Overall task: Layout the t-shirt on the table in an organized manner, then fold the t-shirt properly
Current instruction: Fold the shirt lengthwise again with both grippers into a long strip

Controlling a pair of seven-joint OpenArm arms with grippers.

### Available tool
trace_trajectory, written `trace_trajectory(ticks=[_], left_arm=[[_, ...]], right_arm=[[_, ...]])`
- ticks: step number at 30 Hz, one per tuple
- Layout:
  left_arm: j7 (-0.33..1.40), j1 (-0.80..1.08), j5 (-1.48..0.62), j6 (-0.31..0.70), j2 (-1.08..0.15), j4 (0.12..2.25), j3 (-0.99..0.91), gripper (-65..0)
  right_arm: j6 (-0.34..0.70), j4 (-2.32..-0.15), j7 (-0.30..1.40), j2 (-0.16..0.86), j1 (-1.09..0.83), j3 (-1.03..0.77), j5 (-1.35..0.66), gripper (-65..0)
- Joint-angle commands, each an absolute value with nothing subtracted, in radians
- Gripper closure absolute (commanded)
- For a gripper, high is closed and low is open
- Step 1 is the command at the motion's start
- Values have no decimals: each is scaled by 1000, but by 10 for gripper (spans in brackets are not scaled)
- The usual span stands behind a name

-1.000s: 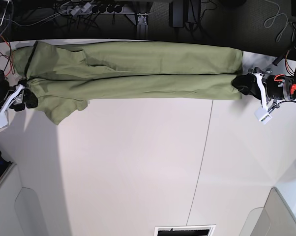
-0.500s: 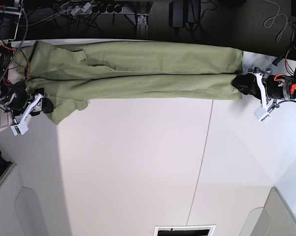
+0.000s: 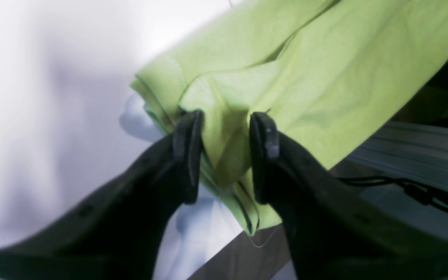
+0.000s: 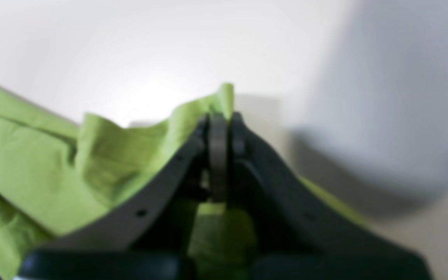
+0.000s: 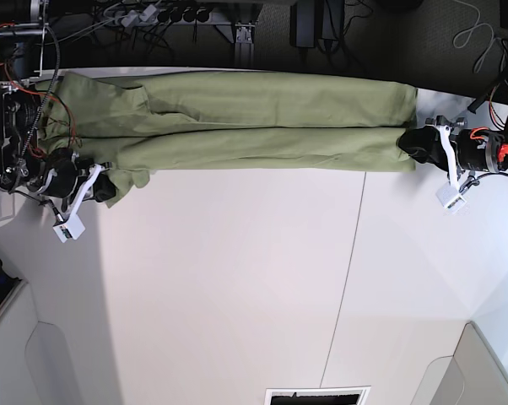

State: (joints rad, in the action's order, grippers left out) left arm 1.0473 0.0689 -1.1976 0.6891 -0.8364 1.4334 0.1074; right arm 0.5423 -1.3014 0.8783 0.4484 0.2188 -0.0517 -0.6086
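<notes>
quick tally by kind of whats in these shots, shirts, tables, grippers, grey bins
t-shirt: 1, olive green, folded into a long band at the far edge
table: 1, white
grippers: 2, left gripper and right gripper, each at one end of the t-shirt
grey bins: 2, one at each near corner, the other
total: 6

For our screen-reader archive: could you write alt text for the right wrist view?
The right gripper is shut on a raised edge of the olive-green cotton t-shirt, which bunches to the left over the matte white table. The picture is blurred.
</notes>
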Motion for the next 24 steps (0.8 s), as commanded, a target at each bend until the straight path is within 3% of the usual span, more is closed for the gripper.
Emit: trace_trajectory(ticks=[1, 4, 8, 18, 22, 23, 24], left_arm=[[1036, 53, -1215, 698, -858, 1444, 97, -231], [1036, 53, -1208, 698, -847, 1444, 97, -235], [1036, 53, -1185, 698, -832, 1444, 97, -319], [1034, 53, -1202, 698, -828, 1444, 97, -319], [1032, 53, -1209, 698, -829, 1444, 97, -371], [1032, 52, -1214, 698, -829, 1444, 97, -372], [1032, 52, -1216, 698, -829, 1444, 97, -372]], right_arm=[[546, -1337, 881, 465, 238, -60, -637, 0], [546, -1399, 955, 465, 235, -75, -673, 0], [558, -1508, 1023, 466, 183, -121, -751, 0], [565, -1799, 1056, 465, -120, -290, -825, 0], [566, -1834, 1055, 464, -212, -302, -828, 0], [566, -1833, 1055, 464, -224, -302, -827, -26], [566, -1833, 1054, 464, -233, -302, -827, -122]])
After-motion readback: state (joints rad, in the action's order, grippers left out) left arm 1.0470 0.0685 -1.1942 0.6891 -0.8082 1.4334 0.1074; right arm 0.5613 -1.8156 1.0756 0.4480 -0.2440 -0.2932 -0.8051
